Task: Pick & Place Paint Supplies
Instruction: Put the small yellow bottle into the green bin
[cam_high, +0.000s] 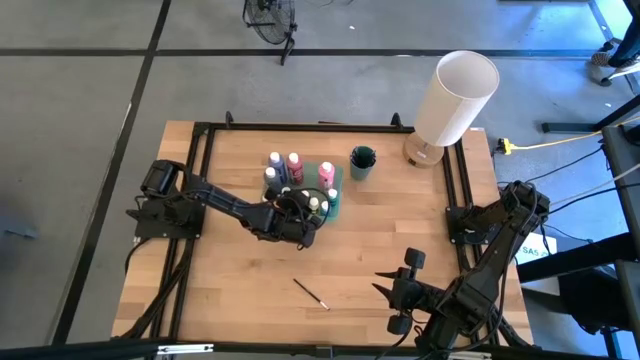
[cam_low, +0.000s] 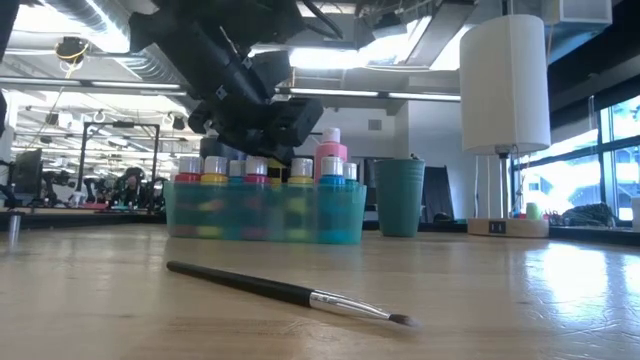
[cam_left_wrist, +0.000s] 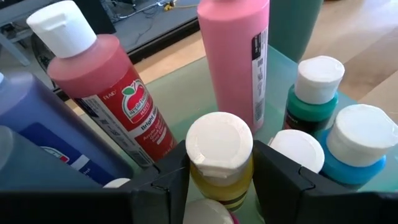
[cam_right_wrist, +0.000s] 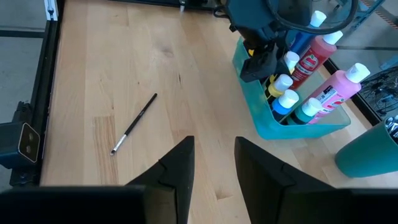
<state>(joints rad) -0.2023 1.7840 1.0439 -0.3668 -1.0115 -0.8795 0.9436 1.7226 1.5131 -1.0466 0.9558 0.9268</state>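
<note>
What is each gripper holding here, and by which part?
Left gripper clamps the yellow bottle just below its white cap. Right gripper holds nothing.

My left gripper hangs over the teal tray of white-capped bottles. One brush lies on the table in front

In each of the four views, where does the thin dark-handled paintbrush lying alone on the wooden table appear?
High view: thin dark-handled paintbrush lies low in the picture's centre, apart from the tray.
Low view: in the foreground, bristles pointing right.
Left wrist view: not in it.
Right wrist view: left of centre, on bare wood.
Shared landmark: the teal plastic tray of paint bottles, beyond the paintbrush.
</note>
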